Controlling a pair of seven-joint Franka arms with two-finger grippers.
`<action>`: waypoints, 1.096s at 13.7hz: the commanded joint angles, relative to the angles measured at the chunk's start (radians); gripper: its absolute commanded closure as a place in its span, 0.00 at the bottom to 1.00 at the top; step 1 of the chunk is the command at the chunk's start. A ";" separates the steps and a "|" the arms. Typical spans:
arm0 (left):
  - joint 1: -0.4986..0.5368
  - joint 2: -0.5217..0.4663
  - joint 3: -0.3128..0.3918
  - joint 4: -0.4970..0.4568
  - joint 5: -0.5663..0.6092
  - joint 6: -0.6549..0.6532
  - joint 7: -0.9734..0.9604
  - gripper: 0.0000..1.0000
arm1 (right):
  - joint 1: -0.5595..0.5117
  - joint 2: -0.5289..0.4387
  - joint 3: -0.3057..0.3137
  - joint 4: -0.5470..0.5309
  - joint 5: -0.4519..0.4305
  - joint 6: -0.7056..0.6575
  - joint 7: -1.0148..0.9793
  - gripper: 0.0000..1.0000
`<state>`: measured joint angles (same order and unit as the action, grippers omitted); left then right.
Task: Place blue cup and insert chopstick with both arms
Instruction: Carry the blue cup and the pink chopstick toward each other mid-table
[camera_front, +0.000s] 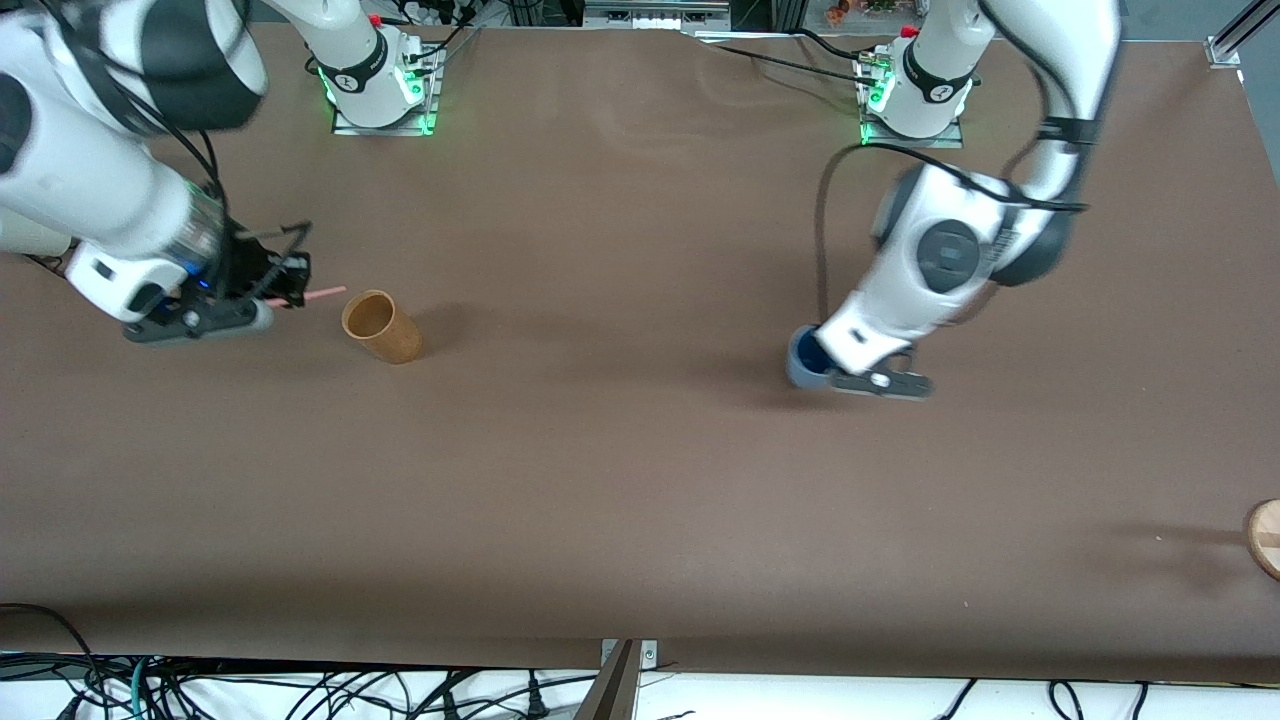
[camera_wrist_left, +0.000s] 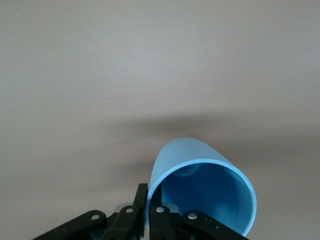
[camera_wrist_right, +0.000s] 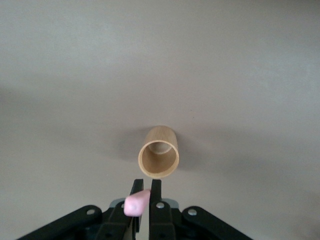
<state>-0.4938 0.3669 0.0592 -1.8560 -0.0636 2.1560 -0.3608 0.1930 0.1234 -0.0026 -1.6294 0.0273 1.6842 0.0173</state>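
Note:
The blue cup (camera_front: 803, 362) is gripped by its rim in my left gripper (camera_front: 822, 368), toward the left arm's end of the table. In the left wrist view one finger is outside and one inside the blue cup's (camera_wrist_left: 202, 192) wall, where my left gripper (camera_wrist_left: 149, 200) is shut on it. My right gripper (camera_front: 290, 283) is shut on the pale-pink chopstick (camera_front: 318, 295), whose tip points toward the tan cup (camera_front: 381, 326). In the right wrist view the chopstick (camera_wrist_right: 137, 202) sits between the fingers of my right gripper (camera_wrist_right: 145, 189), with the tan cup (camera_wrist_right: 158, 152) just ahead.
The tan cup stands on the brown table (camera_front: 620, 480) toward the right arm's end. A round wooden object (camera_front: 1266, 537) lies at the table's edge at the left arm's end, nearer the front camera. Cables hang below the table's front edge.

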 joint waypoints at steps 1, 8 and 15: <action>-0.141 0.127 0.019 0.145 -0.056 -0.027 -0.182 1.00 | 0.017 0.034 0.001 0.077 0.008 -0.058 -0.011 1.00; -0.272 0.300 0.017 0.325 -0.185 -0.016 -0.305 1.00 | 0.166 0.241 0.001 0.235 0.017 -0.041 0.200 1.00; -0.289 0.313 0.017 0.340 -0.183 0.033 -0.314 0.00 | 0.241 0.280 0.001 0.246 0.019 0.025 0.348 1.00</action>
<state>-0.7677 0.6654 0.0609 -1.5609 -0.2226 2.1904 -0.6801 0.4329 0.3945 0.0030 -1.4148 0.0322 1.7144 0.3464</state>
